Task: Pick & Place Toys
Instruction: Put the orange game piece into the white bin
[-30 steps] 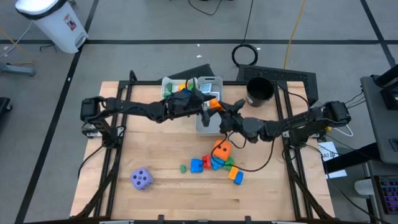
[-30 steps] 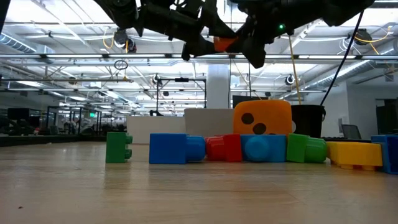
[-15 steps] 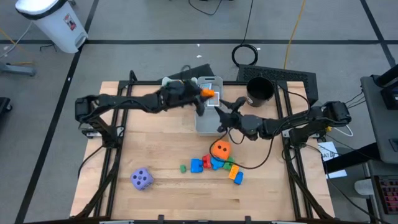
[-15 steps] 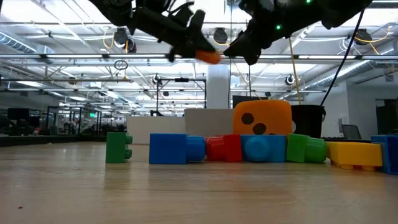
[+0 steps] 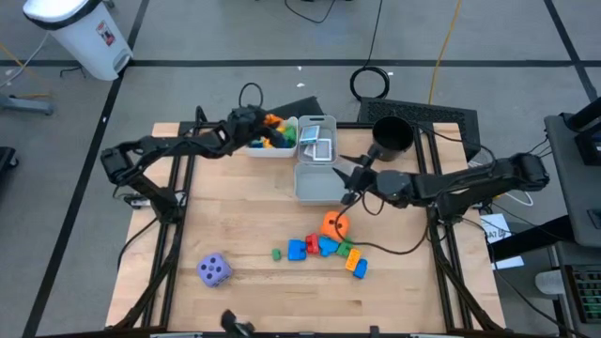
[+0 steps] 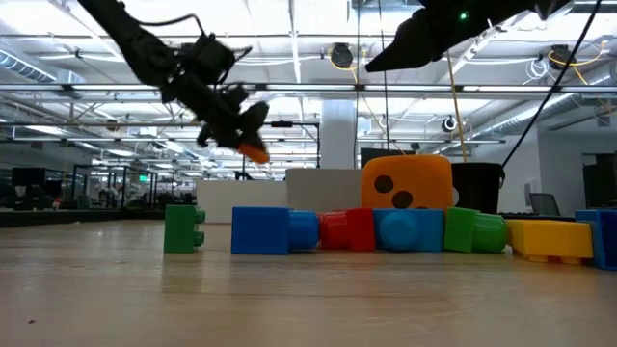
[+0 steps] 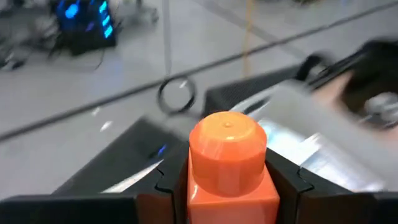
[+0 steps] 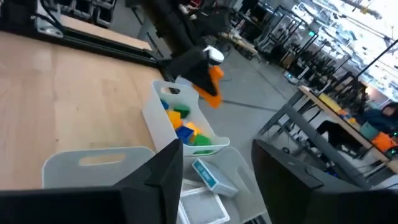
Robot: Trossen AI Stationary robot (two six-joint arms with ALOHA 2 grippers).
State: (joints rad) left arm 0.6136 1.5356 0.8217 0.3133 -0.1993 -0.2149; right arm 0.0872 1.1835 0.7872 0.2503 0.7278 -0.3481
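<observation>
From above, we see the left hand (image 5: 269,123) over the white bin (image 5: 272,148) at the far edge of the tabletop (image 5: 235,225), closed on an orange block (image 5: 272,120). That bin already holds several coloured blocks. Just to its right, the grey bin (image 5: 316,178) carries white picture cards (image 5: 315,143). The right hand (image 5: 353,178) hovers by the grey bin's right side, its fingers parted and holding nothing. Nearer, an orange die (image 5: 334,225) sits against a cluster of blocks (image 5: 319,249), and a purple die (image 5: 214,270) lies well apart to the left. A black cup (image 5: 392,137) stands at the far right.

From tabletop height, we see the orange block (image 6: 254,151) clamped in the left hand (image 6: 243,130) above the row of blocks (image 6: 386,231).

The left wrist camera shows the orange block (image 7: 227,165) squeezed between both fingers (image 7: 168,180).

The right wrist camera shows its own hand (image 8: 214,177) empty, fingers (image 8: 158,171) apart, with the white bin (image 8: 163,115) beyond.
</observation>
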